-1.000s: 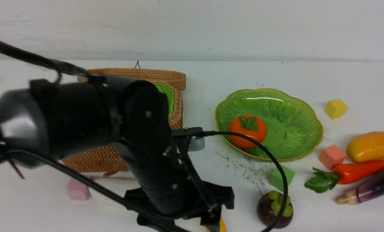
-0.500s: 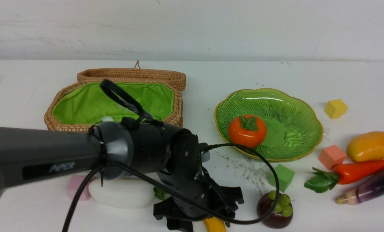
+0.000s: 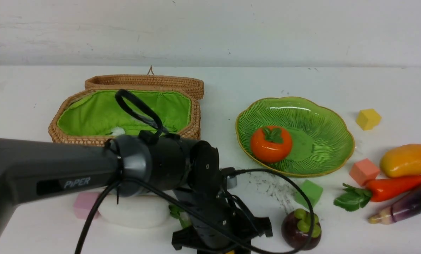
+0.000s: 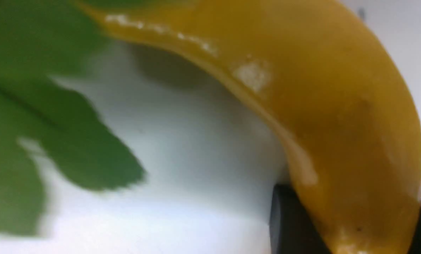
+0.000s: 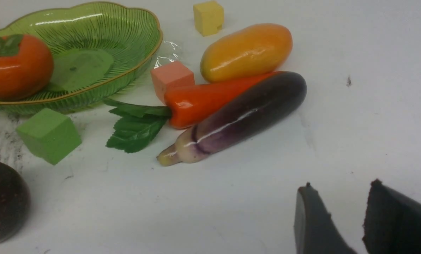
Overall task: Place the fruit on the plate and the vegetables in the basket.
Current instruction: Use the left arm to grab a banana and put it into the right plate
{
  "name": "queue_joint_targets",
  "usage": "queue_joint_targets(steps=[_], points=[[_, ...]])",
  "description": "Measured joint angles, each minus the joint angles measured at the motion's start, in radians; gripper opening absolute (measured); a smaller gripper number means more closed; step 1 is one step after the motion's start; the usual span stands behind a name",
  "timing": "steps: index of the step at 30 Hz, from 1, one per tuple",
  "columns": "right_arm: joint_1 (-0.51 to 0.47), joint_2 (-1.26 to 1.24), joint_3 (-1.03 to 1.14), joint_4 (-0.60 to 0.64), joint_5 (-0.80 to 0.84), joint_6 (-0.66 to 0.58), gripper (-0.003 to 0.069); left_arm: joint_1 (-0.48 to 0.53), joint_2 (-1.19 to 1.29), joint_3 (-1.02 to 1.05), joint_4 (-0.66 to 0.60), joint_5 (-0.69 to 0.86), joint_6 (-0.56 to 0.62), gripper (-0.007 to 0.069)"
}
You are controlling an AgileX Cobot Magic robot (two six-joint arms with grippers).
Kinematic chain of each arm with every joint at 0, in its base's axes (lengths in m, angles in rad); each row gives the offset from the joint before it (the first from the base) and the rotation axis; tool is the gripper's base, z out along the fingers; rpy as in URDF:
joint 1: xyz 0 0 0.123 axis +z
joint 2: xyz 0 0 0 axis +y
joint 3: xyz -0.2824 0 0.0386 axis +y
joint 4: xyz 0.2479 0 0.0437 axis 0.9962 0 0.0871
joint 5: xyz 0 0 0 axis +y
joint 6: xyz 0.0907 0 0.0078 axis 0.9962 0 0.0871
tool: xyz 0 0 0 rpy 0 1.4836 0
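Start with the fingers (image 4: 288, 218) of the left gripper (image 4: 355, 233). Set on either side of the yellow curved piece (image 4: 337, 106), one of them touching it; cannot tell whether pressed firm. Treat the pinch as unconfirmed.

Note the hold apparently close to one end of a glossy, curved body. Expect rotation or slip-out on lifting.

Note the leaves (image 4: 37, 106) of the radish (image 3: 129, 211) just beside the piece. Guard against snagging a leaf and dragging the radish along.

Locate the piece at the near edge of the table, about midway along, almost hidden under the arm in the front view. Avoid knocking it over that edge.

Watch the cable (image 3: 295, 183) looping close by the purple ball (image 3: 301, 229). Round toy, liable to roll if swept.

Route toward the basket (image 3: 192, 130), lid open, in the far-left part of the table. Avoid clipping its near wall.

Record the right gripper (image 5: 341, 190) as spread and empty, apart from the aubergine (image 5: 245, 116), pepper (image 5: 203, 100) and mango (image 5: 245, 53).

Count one fruit, the orange one (image 3: 271, 143), on the plate (image 3: 323, 116).
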Motion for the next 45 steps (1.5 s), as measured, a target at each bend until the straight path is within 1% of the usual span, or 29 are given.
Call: queue_joint_targets(steps=[3,6,8,9,11,12,14,15,16,18,20,23,24,25,26,29,30,31,33,34,35,39,40,45], points=[[0.0,0.0,0.0,0.0,0.0,0.0,0.0243,0.0,-0.009,-0.001,-0.092,0.083,0.144,0.0307],[0.0,0.0,0.0,0.0,0.0,0.0,0.0243,0.0,-0.053,-0.001,-0.12,0.183,0.267,0.0307],[0.0,0.0,0.0,0.0,0.0,0.0,0.0243,0.0,-0.077,-0.003,-0.115,0.223,0.312,0.0307],[0.0,0.0,0.0,0.0,0.0,0.0,0.0243,0.004,-0.12,-0.015,-0.08,0.291,0.357,0.0307],[0.0,0.0,0.0,0.0,0.0,0.0,0.0243,0.012,-0.18,-0.04,-0.001,0.374,0.398,0.0307],[0.0,0.0,0.0,0.0,0.0,0.0,0.0243,0.019,-0.218,-0.059,0.065,0.417,0.42,0.0307],[0.0,0.0,0.0,0.0,0.0,0.0,0.0243,0.033,-0.274,-0.086,0.182,0.454,0.483,0.0307],[0.0,0.0,0.0,0.0,0.0,0.0,0.0243,0.033,-0.28,-0.089,0.196,0.456,0.483,0.0307],[0.0,0.0,0.0,0.0,0.0,0.0,0.0243,0.042,-0.321,-0.107,0.295,0.467,0.539,0.0307],[0.0,0.0,0.0,0.0,0.0,0.0,0.0243,0.052,-0.37,-0.122,0.423,0.477,0.627,0.0307],[0.0,0.0,0.0,0.0,0.0,0.0,0.0243,0.057,-0.407,-0.127,0.583,0.476,0.716,0.0307],[0.0,0.0,0.0,0.0,0.0,0.0,0.0243,0.06,-0.419,-0.128,0.725,0.465,0.77,0.0307],[0.0,0.0,0.0,0.0,0.0,0.0,0.0243,0.071,-0.419,-0.128,0.812,0.444,0.793,0.0307],[0.0,0.0,0.0,0.0,0.0,0.0,0.0243,0.074,-0.418,-0.128,0.818,0.441,0.793,0.0307],[0.0,0.0,0.0,0.0,0.0,0.0,0.0243,0.108,-0.417,-0.128,0.849,0.4,0.823,0.0307],[0.0,0.0,0.0,0.0,0.0,0.0,0.0243,0.2,-0.417,-0.128,0.843,0.355,0.878,0.0307],[0.0,0.0,0.0,0.0,0.0,0.0,0.0243,0.235,-0.415,-0.128,0.827,0.343,0.913,0.0307],[0.0,0.0,0.0,0.0,0.0,0.0,0.0243,0.298,-0.412,-0.128,0.799,0.333,0.97,0.0307],[0.0,0.0,0.0,0.0,0.0,0.0,0.0243,0.373,-0.407,-0.128,0.755,0.327,1.045,0.0307],[0.0,0.0,0.0,0.0,0.0,0.0,0.0243,0.38,-0.407,-0.128,0.755,0.325,1.052,0.0307],[0.0,0.0,0.0,0.0,0.0,0.0,0.0243,0.436,-0.405,-0.128,0.72,0.31,1.104,0.0307],[0.0,0.0,0.0,0.0,0.0,0.0,0.0243,0.489,-0.397,-0.128,0.633,0.227,1.205,0.0307],[0.0,0.0,0.0,0.0,0.0,0.0,0.0243,0.492,-0.387,-0.128,0.623,0.205,1.235,0.0307],[0.0,0.0,0.0,0.0,0.0,0.0,0.0243,0.493,-0.334,-0.129,0.613,0.115,1.295,0.0307]])
